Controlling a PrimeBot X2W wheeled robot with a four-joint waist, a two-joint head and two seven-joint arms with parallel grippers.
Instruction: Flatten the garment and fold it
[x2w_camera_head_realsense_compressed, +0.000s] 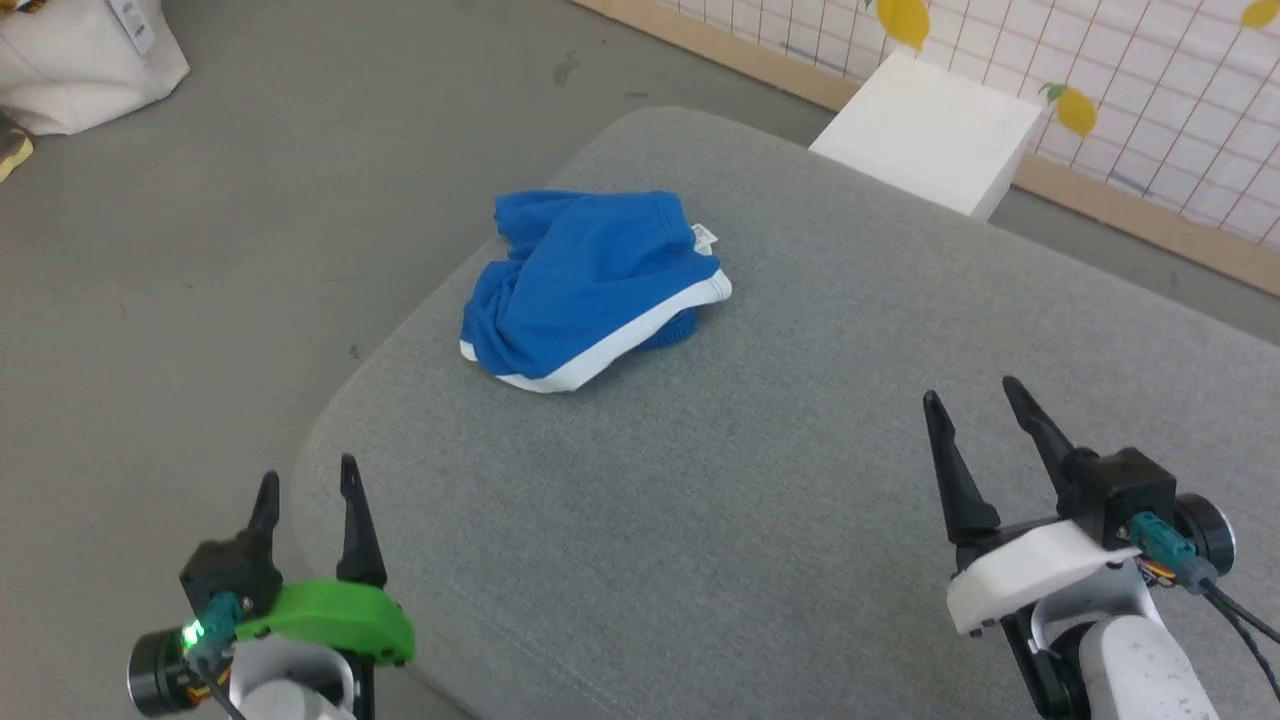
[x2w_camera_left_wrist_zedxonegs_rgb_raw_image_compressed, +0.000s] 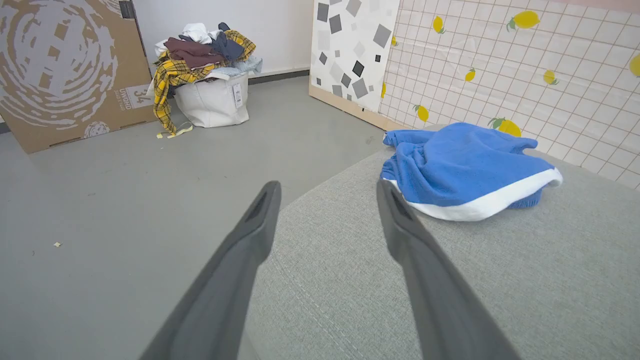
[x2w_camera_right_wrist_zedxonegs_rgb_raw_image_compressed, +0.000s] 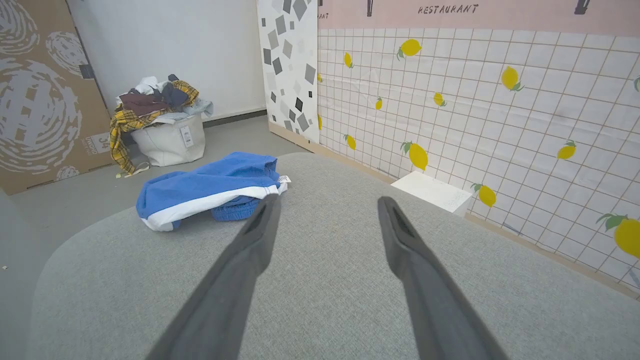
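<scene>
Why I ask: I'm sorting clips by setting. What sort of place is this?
Likely a mock-up test room, not a home: a lemon-print backdrop panel, a leaning cardboard sheet, a bag heaped with clothes.

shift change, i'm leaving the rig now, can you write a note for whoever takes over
Left gripper: open, empty, at the near left edge of the grey pad.
Right gripper: open, empty, over the pad's near right.
Garment: crumpled heap on the pad's far left, white band toward the robot, neither gripper touching it.
Done: nothing yet.
Left to do: flatten, then fold.
</scene>
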